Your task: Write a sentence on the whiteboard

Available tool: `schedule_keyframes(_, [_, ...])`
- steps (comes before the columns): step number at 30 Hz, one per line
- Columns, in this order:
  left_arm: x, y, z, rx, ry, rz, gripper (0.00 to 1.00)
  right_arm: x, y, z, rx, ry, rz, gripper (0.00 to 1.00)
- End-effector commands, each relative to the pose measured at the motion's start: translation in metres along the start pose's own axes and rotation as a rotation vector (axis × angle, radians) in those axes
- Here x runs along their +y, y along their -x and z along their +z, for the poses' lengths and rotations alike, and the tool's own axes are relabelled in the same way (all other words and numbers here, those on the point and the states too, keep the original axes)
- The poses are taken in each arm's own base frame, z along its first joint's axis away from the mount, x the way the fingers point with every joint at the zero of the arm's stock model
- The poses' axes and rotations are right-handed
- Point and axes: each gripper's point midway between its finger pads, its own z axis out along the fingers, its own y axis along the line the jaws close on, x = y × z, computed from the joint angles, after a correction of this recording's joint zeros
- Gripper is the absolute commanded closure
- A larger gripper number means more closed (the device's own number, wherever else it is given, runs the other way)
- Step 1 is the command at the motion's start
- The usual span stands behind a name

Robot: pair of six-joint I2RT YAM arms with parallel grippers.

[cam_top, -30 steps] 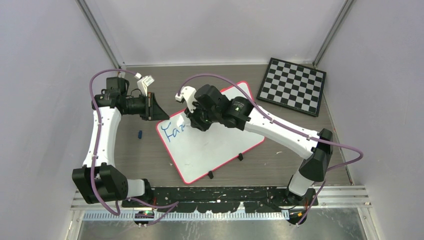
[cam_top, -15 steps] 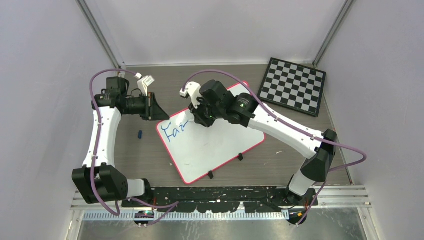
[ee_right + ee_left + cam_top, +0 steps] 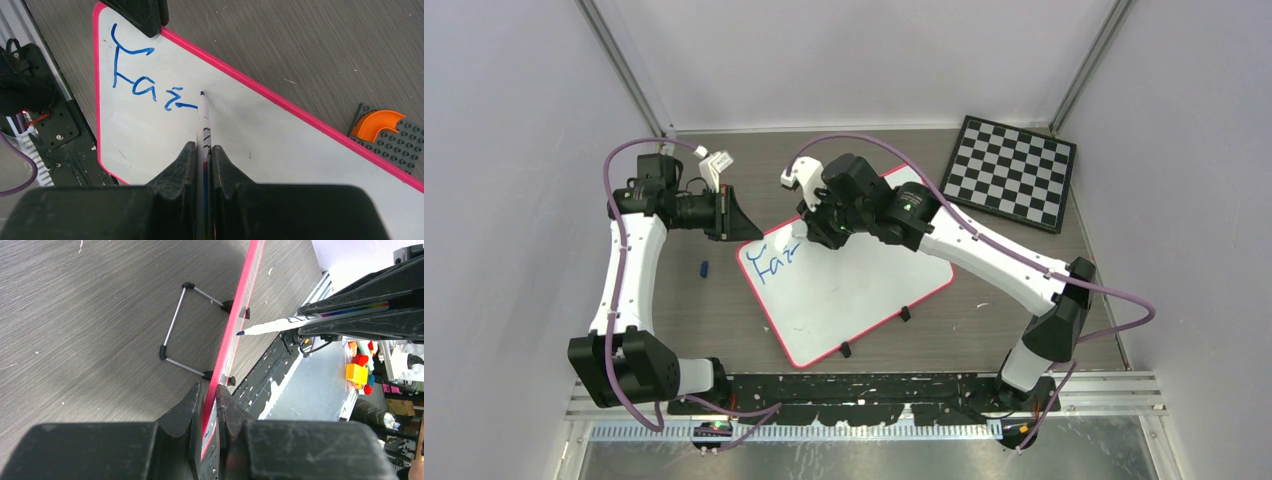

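One edge of the whiteboard (image 3: 854, 290) sits clamped in the left gripper (image 3: 209, 392).

The desk (image 3: 90, 315) is matt grey wood grain, lightly scuffed. The whiteboard (image 3: 260, 145) has a smooth, faintly glossy white face and a pink plastic rim. Its wire stand (image 3: 175, 322) looks like thin metal; the marker (image 3: 204, 125) is smooth white plastic.

Open tabletop (image 3: 984, 325) beside whiteboard (image 3: 854, 290); chessboard (image 3: 1009, 172) far right, blue piece (image 3: 704, 268) left.

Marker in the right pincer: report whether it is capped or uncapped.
Uncapped: the marker shows a bare blue tip beside blue letters on the whiteboard.
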Motion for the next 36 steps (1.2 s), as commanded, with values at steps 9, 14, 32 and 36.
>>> schedule_keyframes(9, [-0.006, -0.009, 0.003, 0.041, -0.011, -0.023, 1.0, 0.003, -0.005, 0.005, -0.014, 0.013, 0.015, 1.0])
schedule_keyframes(14, [-0.006, -0.009, 0.003, 0.042, -0.01, -0.022, 1.0, 0.007, -0.019, 0.005, 0.008, 0.024, 0.025, 1.0])
schedule_keyframes(32, [-0.008, -0.009, 0.003, 0.044, -0.008, -0.02, 1.0, -0.002, 0.006, -0.024, -0.036, -0.012, -0.033, 1.0])
schedule_keyframes(36, [-0.007, -0.008, 0.003, 0.044, -0.006, -0.019, 1.0, -0.009, 0.018, -0.028, -0.063, -0.033, -0.033, 1.0])
